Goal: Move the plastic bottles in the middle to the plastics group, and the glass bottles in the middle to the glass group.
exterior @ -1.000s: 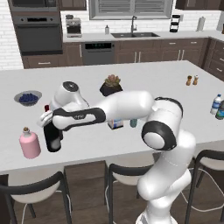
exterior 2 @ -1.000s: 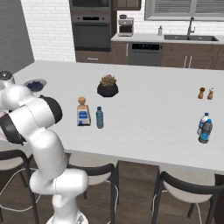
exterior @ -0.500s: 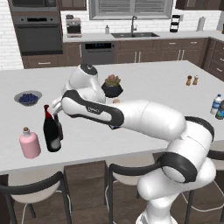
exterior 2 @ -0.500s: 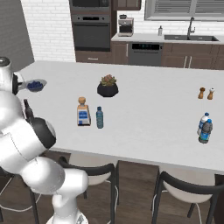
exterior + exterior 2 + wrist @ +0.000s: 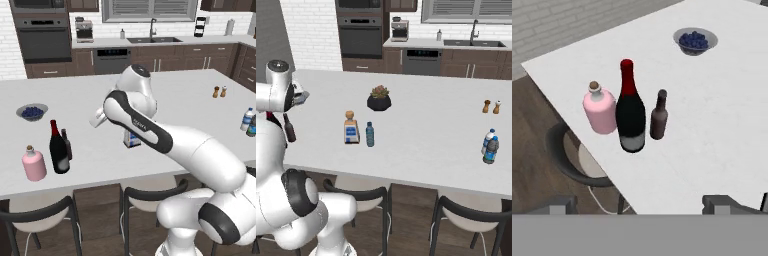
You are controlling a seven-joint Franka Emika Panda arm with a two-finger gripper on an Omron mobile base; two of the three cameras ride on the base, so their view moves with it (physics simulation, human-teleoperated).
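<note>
Jaws are spread wide with nothing between them. In the hand view the gripper (image 5: pixel 644 202) hangs above the counter (image 5: pixel 722 125), fingertips poking up at the bottom edge. Straight ahead of the jaws stands the wine bottle (image 5: pixel 630 109), upright and free of any grip, tucked between the pink flask (image 5: pixel 599 109) and the brown beer bottle (image 5: pixel 658 116), close to both. I'd say that one's sorted: it sits with the glass group, which is where it belongs.

Further out past the bottles there's a bowl of blueberries (image 5: pixel 695 40), nothing to do with the job.

Well away from the jaws, mid-counter, the square clear bottle (image 5: pixel 350 128) and the small teal bottle (image 5: pixel 370 134) stand side by side. The water bottle (image 5: pixel 487 141) and its darker neighbour (image 5: pixel 491 150) wait at the far end, presumably where the teal one goes.
</note>
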